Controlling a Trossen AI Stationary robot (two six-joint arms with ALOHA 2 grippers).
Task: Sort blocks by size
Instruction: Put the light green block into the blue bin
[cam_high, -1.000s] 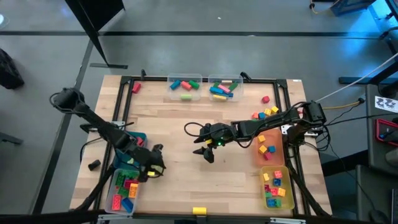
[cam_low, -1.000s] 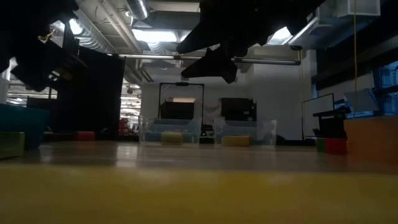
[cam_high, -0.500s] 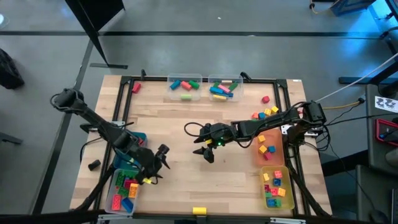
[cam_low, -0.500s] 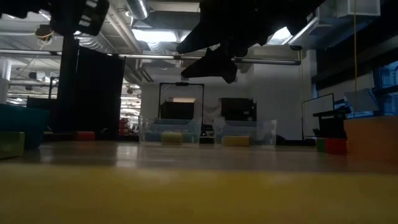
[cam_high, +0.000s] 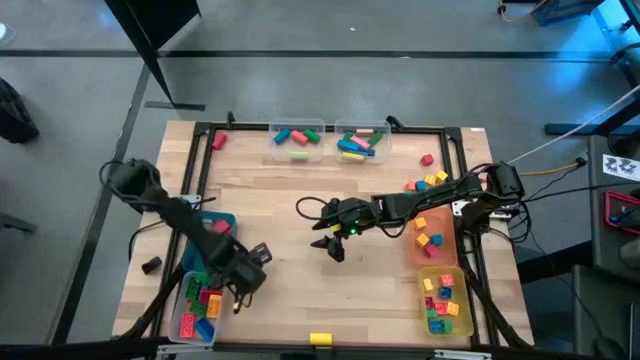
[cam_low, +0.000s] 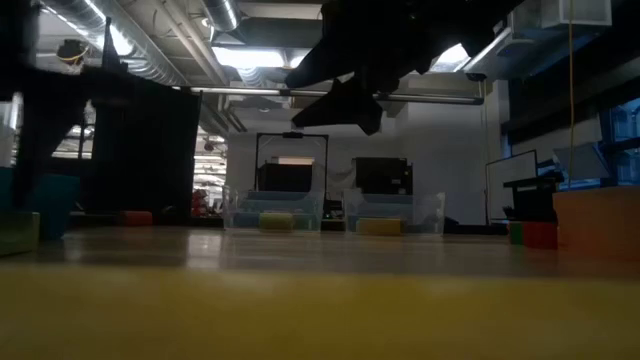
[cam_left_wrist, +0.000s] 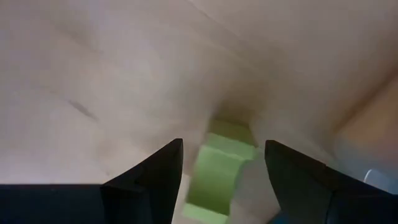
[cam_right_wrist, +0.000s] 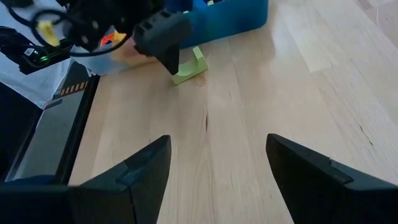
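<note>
Two of my hands are out, both with fingers spread and holding nothing. My left gripper hangs over a green block on the table, by the blue bin, lined up to pinch it, I think. My right gripper waits mid-table, out of the way.
</note>
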